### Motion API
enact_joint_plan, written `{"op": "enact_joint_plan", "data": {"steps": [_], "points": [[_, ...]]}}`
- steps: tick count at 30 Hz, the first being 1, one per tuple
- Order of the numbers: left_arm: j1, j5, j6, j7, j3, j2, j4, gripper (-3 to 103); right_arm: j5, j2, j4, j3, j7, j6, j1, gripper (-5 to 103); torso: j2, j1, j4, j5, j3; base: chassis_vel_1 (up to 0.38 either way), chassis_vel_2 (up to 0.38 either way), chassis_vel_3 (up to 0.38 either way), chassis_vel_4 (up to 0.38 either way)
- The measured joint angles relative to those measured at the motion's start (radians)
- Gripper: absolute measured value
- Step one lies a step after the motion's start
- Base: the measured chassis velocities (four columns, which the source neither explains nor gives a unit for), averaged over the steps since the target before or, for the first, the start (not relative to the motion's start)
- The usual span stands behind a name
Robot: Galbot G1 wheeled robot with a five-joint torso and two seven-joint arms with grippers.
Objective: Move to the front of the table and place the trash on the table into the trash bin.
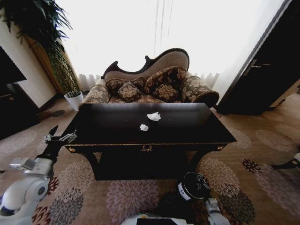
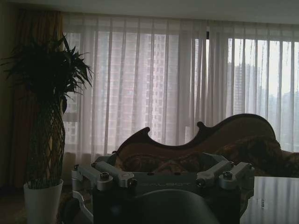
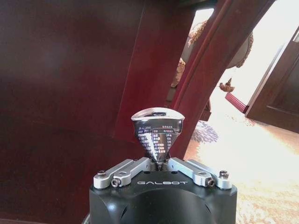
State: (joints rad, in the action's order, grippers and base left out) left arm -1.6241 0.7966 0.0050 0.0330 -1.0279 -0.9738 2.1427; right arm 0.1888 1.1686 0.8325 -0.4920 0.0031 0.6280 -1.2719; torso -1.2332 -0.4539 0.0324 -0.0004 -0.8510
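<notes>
The black table (image 1: 197, 133) stands straight ahead with its gold ornament centred on the front rail. Two crumpled white paper wads of trash lie on it, one (image 1: 153, 116) farther back and one (image 1: 144, 127) nearer me. The dark trash bin (image 1: 183, 188) sits on the carpet in front of the table, right of centre. My right gripper (image 1: 201, 182) hangs over it, shut (image 3: 158, 161) on a small dark shiny object with a printed label (image 3: 157, 133). Out by the table's left corner, my left gripper (image 1: 58, 138) is held open and holds nothing.
A patterned sofa (image 1: 154, 84) stands behind the table before bright curtains. A white plant pot (image 1: 74, 99) (image 2: 42, 203) stands at the back left. A dark door (image 1: 262, 79) is at the right. A carved table leg (image 3: 205, 70) rises just beyond the right gripper.
</notes>
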Motion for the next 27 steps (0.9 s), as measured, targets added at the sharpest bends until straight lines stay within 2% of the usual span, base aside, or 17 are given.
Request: {"op": "enact_joint_plan", "data": {"steps": [3, 4, 5, 7, 9, 13, 14, 17, 19, 21, 22, 25, 26, 27], "points": [[0.000, 0.000, 0.000, 0.000, 0.000, 0.000, 0.000, 100, 0.006, -0.002, -0.008, 0.002, -0.003, 0.000, 0.007, 0, 0.000, 0.000, 0.0001, 0.0001, 0.000, 0.000, 0.000, 0.000, 0.000], [0.000, 0.000, 0.000, 0.000, 0.000, 0.000, 0.000, 100, 0.010, -0.001, -0.009, 0.003, -0.004, -0.001, 0.008, 5, 0.000, 0.000, 0.0000, 0.0001, 0.000, 0.000, 0.000, 0.000, 0.000], [0.000, 0.000, 0.000, 0.000, 0.000, 0.000, 0.000, 100, 0.010, -0.001, -0.009, 0.003, -0.004, -0.001, 0.008, 5, 0.000, 0.000, 0.0000, 0.0001, 0.000, 0.000, 0.000, 0.000, 0.000], [0.000, 0.000, 0.000, 0.000, 0.000, 0.000, 0.000, 100, 0.016, 0.004, -0.010, 0.004, -0.009, -0.002, 0.008, 16, 0.000, 0.000, 0.0001, 0.0002, 0.000, 0.000, 0.000, 0.000, 0.000], [0.000, 0.000, 0.000, 0.000, 0.000, 0.000, 0.000, 100, 0.019, 0.007, -0.010, 0.005, -0.011, -0.002, 0.008, 16, 0.000, 0.000, 0.0001, 0.0002, 0.000, 0.000, 0.000, 0.000, 0.000], [0.000, 0.000, 0.000, 0.000, 0.000, 0.000, 0.000, 100, 0.035, 0.015, -0.012, 0.006, -0.014, -0.007, 0.015, 38, 0.000, 0.000, 0.0000, 0.0002, 0.000, 0.000, 0.000, 0.000, 0.000], [0.000, 0.000, 0.000, 0.000, 0.000, 0.000, 0.000, 100, 0.035, 0.015, -0.012, 0.006, -0.014, -0.007, 0.015, 38, 0.000, 0.000, 0.0000, 0.0002, 0.000, 0.000, 0.000, 0.000, 0.000], [0.000, 0.000, 0.000, 0.000, 0.000, 0.000, 0.000, 100, 0.038, 0.017, -0.006, 0.007, -0.014, -0.010, 0.016, 54, 0.000, 0.000, 0.0000, 0.0002, 0.000, 0.000, 0.000, 0.000, 0.000], [0.000, 0.000, 0.000, 0.000, 0.000, 0.000, 0.000, 100, 0.039, 0.018, -0.001, 0.007, -0.014, -0.010, 0.013, 54, 0.000, 0.000, 0.0000, 0.0000, 0.000, 0.000, 0.000, 0.000, 0.000], [0.000, 0.000, 0.000, 0.000, 0.000, 0.000, 0.000, 100, 0.039, 0.022, 0.016, 0.007, -0.014, -0.011, 0.001, 65, 0.000, 0.000, -0.0001, 0.0000, 0.000, 0.000, 0.000, 0.000, 0.000], [0.000, 0.000, 0.000, 0.000, 0.000, 0.000, 0.000, 100, 0.039, 0.022, 0.016, 0.007, -0.014, -0.011, 0.001, 65, 0.000, 0.000, -0.0001, 0.0000, 0.000, 0.000, 0.000, 0.000, 0.000], [0.000, 0.000, 0.000, 0.000, 0.000, 0.000, 0.000, 100, 0.047, 0.041, 0.074, -0.001, -0.012, -0.014, -0.042, 82, 0.000, 0.000, 0.0001, 0.0000, 0.000, 0.000, 0.000, 0.000, 0.000], [0.000, 0.000, 0.000, 0.000, 0.000, 0.000, 0.000, 100, 0.047, 0.041, 0.074, -0.001, -0.012, -0.014, -0.042, 82, 0.000, 0.000, 0.0001, 0.0000, 0.000, 0.000, 0.000, 0.000, 0.000], [0.000, 0.000, 0.000, 0.000, 0.000, 0.000, 0.000, 100, 0.050, 0.051, 0.101, -0.006, -0.012, -0.016, -0.058, 86, 0.000, 0.000, 0.0001, 0.0000, 0.000, 0.000, 0.000, 0.000, 0.000]]}}
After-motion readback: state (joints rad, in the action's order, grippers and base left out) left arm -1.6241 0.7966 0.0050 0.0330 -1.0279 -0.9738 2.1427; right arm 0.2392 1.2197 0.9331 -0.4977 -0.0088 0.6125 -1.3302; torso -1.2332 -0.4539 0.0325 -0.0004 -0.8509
